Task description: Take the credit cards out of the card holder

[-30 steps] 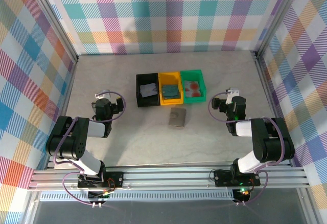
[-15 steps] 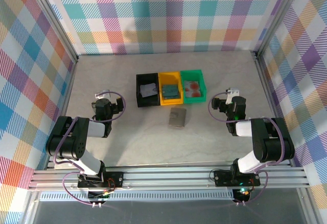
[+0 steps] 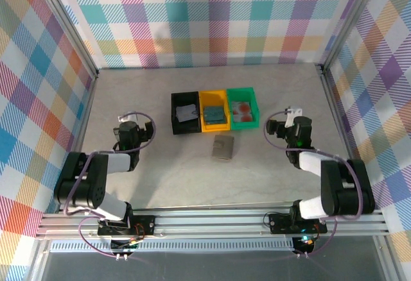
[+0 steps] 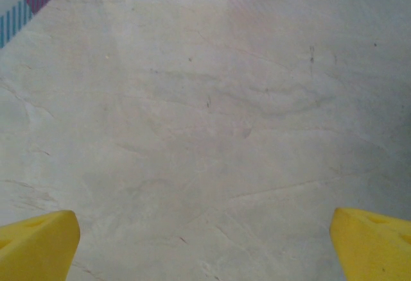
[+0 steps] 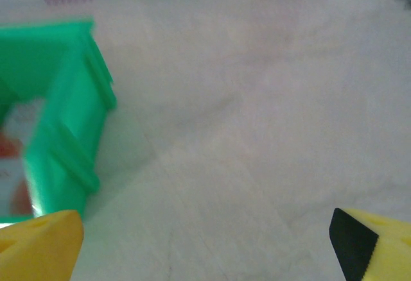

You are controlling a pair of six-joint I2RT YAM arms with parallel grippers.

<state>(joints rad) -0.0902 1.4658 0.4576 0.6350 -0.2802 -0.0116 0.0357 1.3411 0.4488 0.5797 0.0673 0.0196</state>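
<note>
Both arms nudged a bit since a sec ago; L pincer [image 4: 205, 246] & R pincer [image 5: 205, 246] gape, empty; holder [image 3: 223, 146] mid-worktop, other items in trays [image 3: 213, 93] toward far edge, prob. just starting.

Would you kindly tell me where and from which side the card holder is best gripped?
Probably its near edge, coming down from above: the card holder lies flat on the table, apart from the yellow tray behind it, so only thin edges offer purchase, and that side is free.
</note>
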